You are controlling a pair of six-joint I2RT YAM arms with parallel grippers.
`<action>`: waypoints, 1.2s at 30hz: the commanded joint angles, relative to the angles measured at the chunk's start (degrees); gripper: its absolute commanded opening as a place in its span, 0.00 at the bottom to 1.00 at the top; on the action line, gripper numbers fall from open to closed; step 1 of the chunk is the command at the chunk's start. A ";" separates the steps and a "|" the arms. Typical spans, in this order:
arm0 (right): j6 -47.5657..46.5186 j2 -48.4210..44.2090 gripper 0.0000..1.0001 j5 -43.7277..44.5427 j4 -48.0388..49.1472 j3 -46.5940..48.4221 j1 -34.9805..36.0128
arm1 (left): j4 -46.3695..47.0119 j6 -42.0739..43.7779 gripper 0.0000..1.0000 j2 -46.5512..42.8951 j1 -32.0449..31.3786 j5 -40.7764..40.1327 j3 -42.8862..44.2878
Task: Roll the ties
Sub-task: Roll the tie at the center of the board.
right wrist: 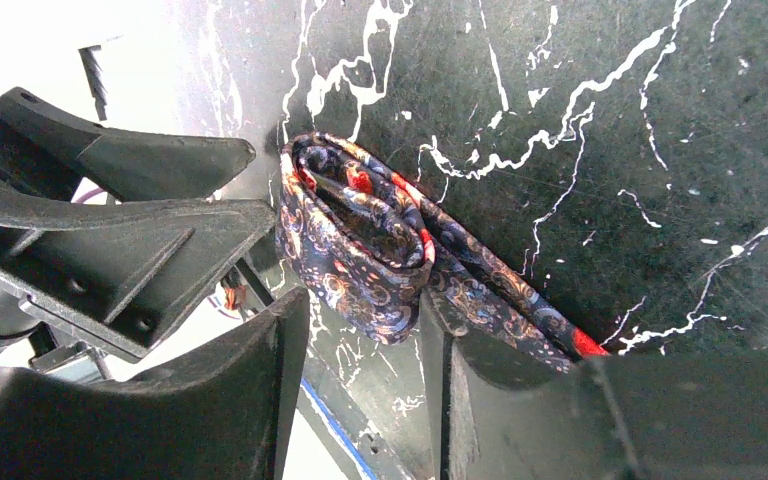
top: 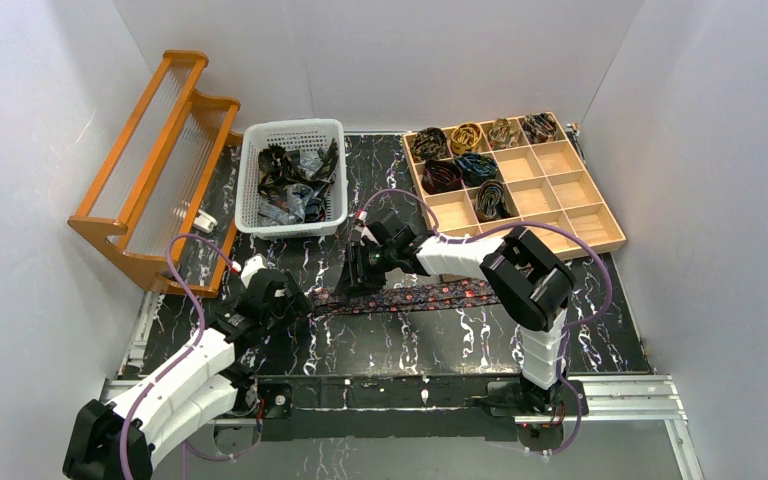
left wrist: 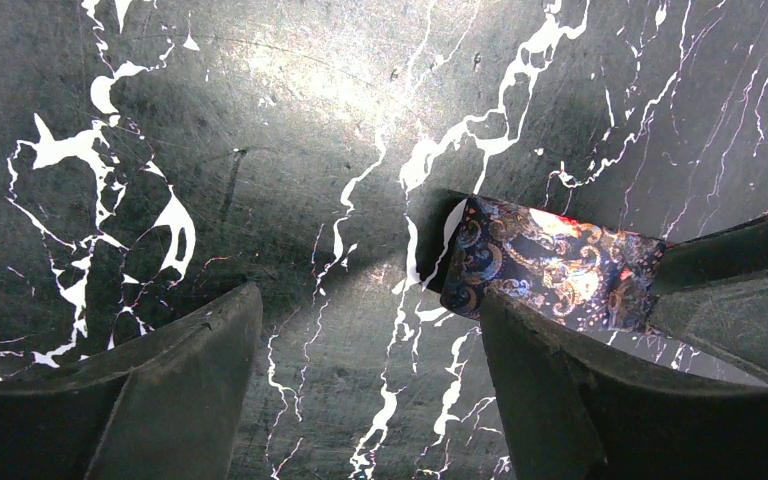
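Observation:
A dark paisley tie [top: 430,294] with red and orange marks lies stretched across the black marble table, left to right. Its left end is folded into a small loose coil [right wrist: 360,240]. My right gripper [right wrist: 365,320] has both fingertips against this coil and is closing on it. The left gripper [left wrist: 370,330] stands open just left of it, over bare table. The tie's end [left wrist: 550,265] lies beside its right finger. From above, the left gripper [top: 295,305] and right gripper [top: 352,275] are close together at the tie's left end.
A white basket [top: 290,127] of loose ties stands at the back centre. A wooden compartment tray [top: 575,190] at the back right holds several rolled ties [top: 460,165]. A wooden rack [top: 150,190] leans at the left.

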 commanded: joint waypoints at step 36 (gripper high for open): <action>10.44 -1.62 0.15 0.51 5.22 -8.14 -0.05 | 8.11 2.77 0.87 -3.78 1.37 7.17 -2.73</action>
